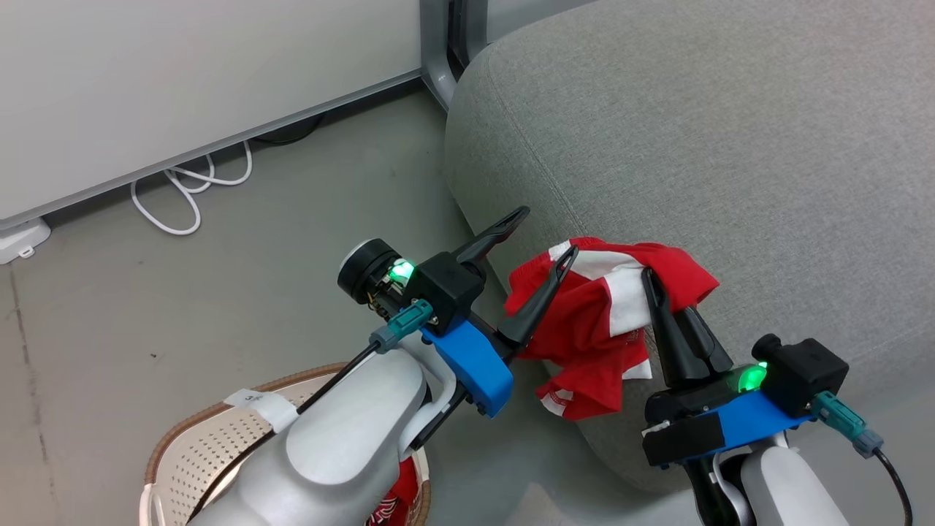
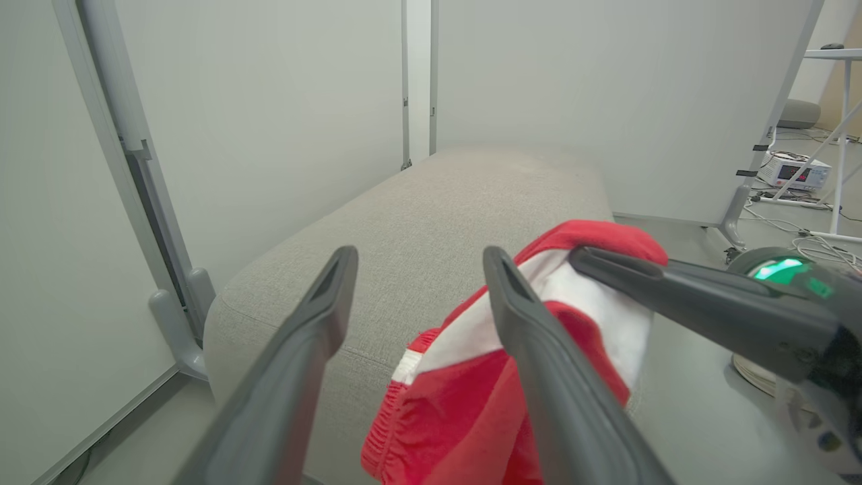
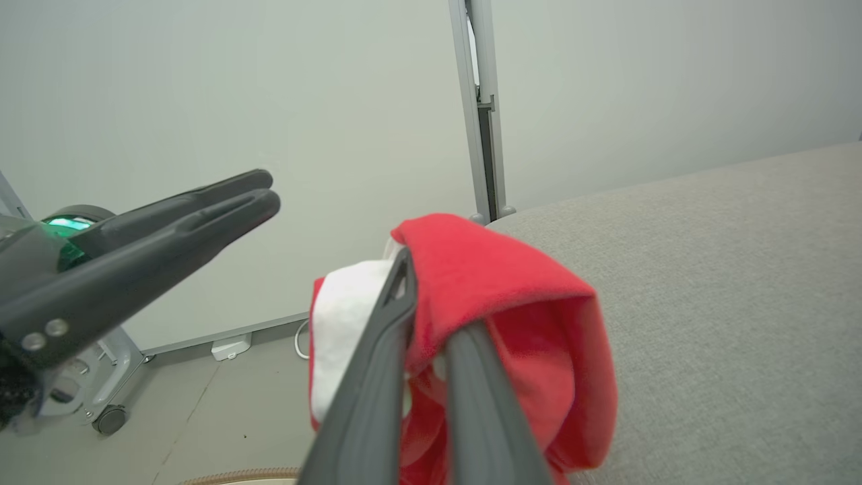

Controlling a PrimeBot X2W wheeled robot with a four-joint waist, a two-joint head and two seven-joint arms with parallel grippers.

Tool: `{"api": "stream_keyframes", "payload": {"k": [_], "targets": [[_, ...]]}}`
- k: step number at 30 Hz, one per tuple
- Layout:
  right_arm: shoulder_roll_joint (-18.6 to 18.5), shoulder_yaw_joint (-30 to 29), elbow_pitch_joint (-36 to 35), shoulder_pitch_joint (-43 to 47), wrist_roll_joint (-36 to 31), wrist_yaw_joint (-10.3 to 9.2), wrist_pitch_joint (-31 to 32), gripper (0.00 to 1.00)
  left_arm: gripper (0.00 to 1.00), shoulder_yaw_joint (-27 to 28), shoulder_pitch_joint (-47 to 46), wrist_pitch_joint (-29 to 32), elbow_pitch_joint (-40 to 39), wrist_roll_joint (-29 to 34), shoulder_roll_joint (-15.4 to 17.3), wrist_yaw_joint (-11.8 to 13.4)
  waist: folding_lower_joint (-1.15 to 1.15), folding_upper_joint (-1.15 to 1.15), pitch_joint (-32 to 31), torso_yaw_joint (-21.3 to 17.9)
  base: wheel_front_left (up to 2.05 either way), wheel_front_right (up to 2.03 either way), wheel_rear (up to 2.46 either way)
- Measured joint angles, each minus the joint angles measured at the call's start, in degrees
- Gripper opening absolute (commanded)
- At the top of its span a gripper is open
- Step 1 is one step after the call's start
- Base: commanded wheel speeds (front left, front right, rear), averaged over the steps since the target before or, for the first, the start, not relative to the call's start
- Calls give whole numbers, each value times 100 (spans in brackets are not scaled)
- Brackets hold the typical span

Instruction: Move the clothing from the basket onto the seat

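shorts (image 1: 595,321): soft red fabric with broad white panels, bunched and folded over. An elastic-gathered edge shows in the left wrist view, and a small white patch near the lowest fold in the head view.
shorts position: clear of the basket, hanging from the right hand at the seat's rounded near corner. In the head view the top of the bunch overlaps the seat's upper surface and the lower folds dangle in front of its side. Contact with the upholstery: cannot tell.
right hand (image 1: 649,277): fingers pinched almost together, cloth caught between them and draped over the tips. In the right wrist view there is a red fold on one side and a white panel on the other.
left hand (image 1: 546,232): spread wide, nothing between the fingers. It is just beside the shorts on their left, with one finger crossing in front of the cloth. Touching: cannot tell.
seat (image 1: 730,146): large light-grey woven sofa with rounded edges and a seam along the top.
basket (image 1: 169,446): cream perforated plastic with a brown woven-look rim, on the floor (image 1: 219,307) at the head view's bottom left. Partly hidden behind the left forearm (image 1: 343,453), well apart from the shorts.
second garment (image 1: 398,504): red with white marking, inside the basket, mostly hidden.
white cable (image 1: 191,191): looped on the grey floor by the wall panel (image 1: 182,73).
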Motion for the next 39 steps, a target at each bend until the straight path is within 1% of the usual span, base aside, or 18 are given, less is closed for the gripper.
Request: {"api": "stream_keyframes", "payload": {"k": [6,10,13,15,17,19,23,27,30,32,35,39], "targets": [[-2,-134,-60,-30,-53,0,0,0,100,-10,-46,0,-4,-27,15,0,0,0,49,117,0,0,0],[1,-267,-155,-341,-225,0,-1,0,100,-11,-121,0,-45,-14,38,10,0,0,184,186,0,0,0],[1,-576,-267,-700,-363,0,0,0,100,-16,-222,16,-96,23,55,16,0,0,354,246,0,0,0],[2,-901,-415,-1016,-420,0,-1,0,100,-19,-324,76,-144,55,69,31,0,0,509,297,0,0,0],[-81,-1194,-552,-1378,-480,0,-1,0,100,-22,-455,134,-213,94,93,45,0,0,698,357,0,0,0],[-254,-1488,-671,-1758,-501,0,0,0,100,-24,-595,207,-285,152,149,70,0,0,913,422,0,0,0],[-746,-1980,-960,-2601,-586,0,0,0,100,12,-893,315,-454,242,257,131,1,0,1407,559,0,0,0],[-1365,-2547,-1154,-3472,-625,0,-1,0,100,38,-1187,417,-626,368,379,187,1,0,1959,679,0,0,0],[-1797,-2922,-1157,-4022,-611,0,-1,0,100,51,-1353,477,-746,433,447,213,1,0,2374,754,0,0,0],[-2098,-3112,-984,-4322,-564,0,-1,0,100,53,-1423,522,-797,463,499,219,1,0,2634,795,0,0,0],[-2450,-3311,-511,-4601,-485,0,-1,0,100,52,-1514,544,-865,510,554,247,2,0,2987,851,0,0,0],[-2569,-3377,146,-4618,-544,0,0,0,100,33,-1556,546,-917,532,587,261,2,0,3321,920,0,0,0]]}}
